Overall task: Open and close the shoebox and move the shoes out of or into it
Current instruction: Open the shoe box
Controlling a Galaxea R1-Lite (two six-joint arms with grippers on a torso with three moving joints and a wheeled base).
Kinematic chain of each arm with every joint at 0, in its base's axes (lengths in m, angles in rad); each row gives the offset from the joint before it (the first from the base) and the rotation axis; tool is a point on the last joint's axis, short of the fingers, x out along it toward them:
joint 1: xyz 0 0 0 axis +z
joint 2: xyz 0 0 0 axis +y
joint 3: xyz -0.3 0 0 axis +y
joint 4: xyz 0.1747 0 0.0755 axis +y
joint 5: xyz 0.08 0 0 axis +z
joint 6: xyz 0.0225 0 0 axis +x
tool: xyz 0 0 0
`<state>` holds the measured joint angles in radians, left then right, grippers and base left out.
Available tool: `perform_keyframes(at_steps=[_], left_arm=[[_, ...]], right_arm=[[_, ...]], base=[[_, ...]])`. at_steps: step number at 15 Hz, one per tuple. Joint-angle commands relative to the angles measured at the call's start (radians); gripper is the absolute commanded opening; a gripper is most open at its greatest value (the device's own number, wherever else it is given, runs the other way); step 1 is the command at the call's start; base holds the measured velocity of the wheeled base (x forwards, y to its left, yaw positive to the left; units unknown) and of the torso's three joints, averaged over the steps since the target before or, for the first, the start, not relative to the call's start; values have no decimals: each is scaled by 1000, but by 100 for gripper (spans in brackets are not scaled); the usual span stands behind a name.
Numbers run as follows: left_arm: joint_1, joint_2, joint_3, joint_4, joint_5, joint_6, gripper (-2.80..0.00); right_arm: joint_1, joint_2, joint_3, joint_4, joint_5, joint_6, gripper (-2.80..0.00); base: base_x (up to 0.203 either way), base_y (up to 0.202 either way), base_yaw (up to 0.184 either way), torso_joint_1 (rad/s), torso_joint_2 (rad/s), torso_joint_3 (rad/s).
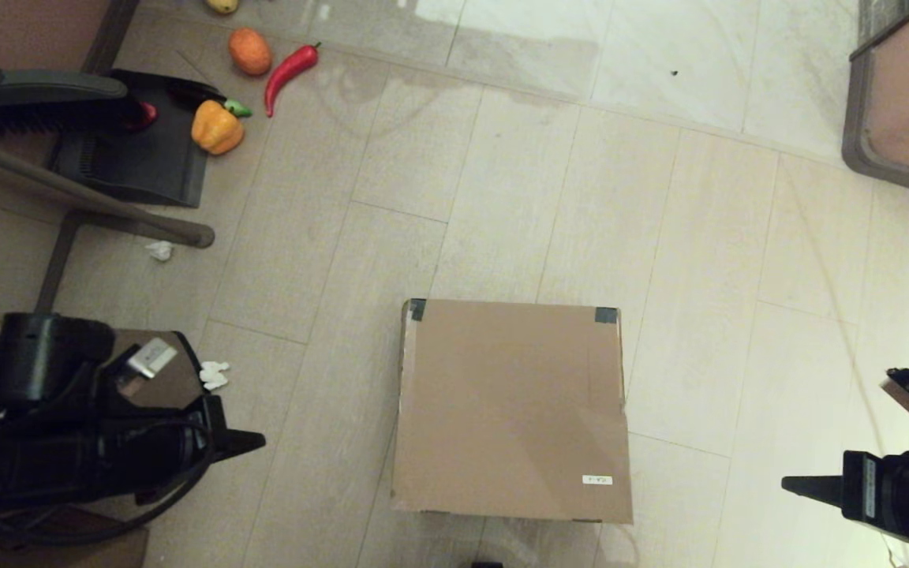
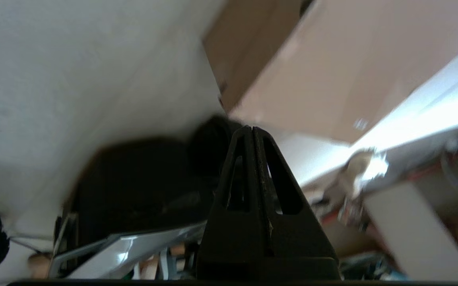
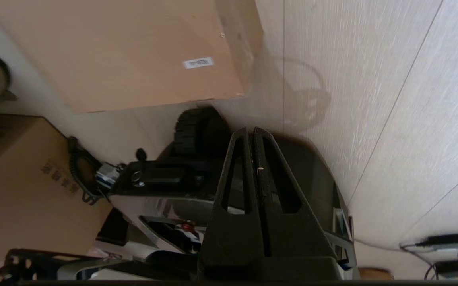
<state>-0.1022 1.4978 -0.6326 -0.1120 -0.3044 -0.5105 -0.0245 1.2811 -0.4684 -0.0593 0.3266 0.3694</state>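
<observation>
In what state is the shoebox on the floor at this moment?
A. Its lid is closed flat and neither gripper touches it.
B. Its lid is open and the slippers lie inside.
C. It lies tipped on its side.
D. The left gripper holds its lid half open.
A: the shoebox sits upright with its lid flat and shut, while the left gripper and the right gripper hang apart on either side of it.

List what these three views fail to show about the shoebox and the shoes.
- Shoes: in no view; the shoebox has its lid down, so its inside is hidden.
- White label: print too small in the head view, blurred in the right wrist view.
- Shoebox in the left wrist view: cut off by the edge, blurred.
</observation>
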Motion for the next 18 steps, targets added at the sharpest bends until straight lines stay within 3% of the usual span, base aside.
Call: perform_keyframes(at_steps=[1, 3, 7, 9, 12, 15, 18], left_arm=[[-49, 106, 1, -10, 7, -7, -280], [-76, 215, -6, -83, 15, -19, -280], [-122, 520, -2, -536, 25, -20, -280], [-145, 629, -21, -679, 29, -19, -280], [-155, 720, -115, -716, 53, -21, -280], [-156, 782, -208, -711, 71, -21, -280], [-166, 850, -295, -710, 133, -21, -280]], right_arm=[[0, 123, 22, -37, 3, 5, -280], [-1, 209, 46, -83, 1, 9, -280], [-1, 483, 39, -352, 3, 4, -280], [3, 643, 16, -522, 3, 0, -280], [62, 818, -79, -648, 4, 8, -280], [118, 926, -184, -666, 0, 23, -280], [139, 970, -261, -666, -4, 53, -280]], base=[[0, 0, 0, 0, 0, 0], [0, 0, 0, 0, 0, 0], [0, 0, 0, 0, 0, 0], [0, 0, 0, 0, 0, 0], [0, 0, 0, 0, 0, 0], [0, 0, 0, 0, 0, 0], [0, 0, 0, 0, 0, 0]])
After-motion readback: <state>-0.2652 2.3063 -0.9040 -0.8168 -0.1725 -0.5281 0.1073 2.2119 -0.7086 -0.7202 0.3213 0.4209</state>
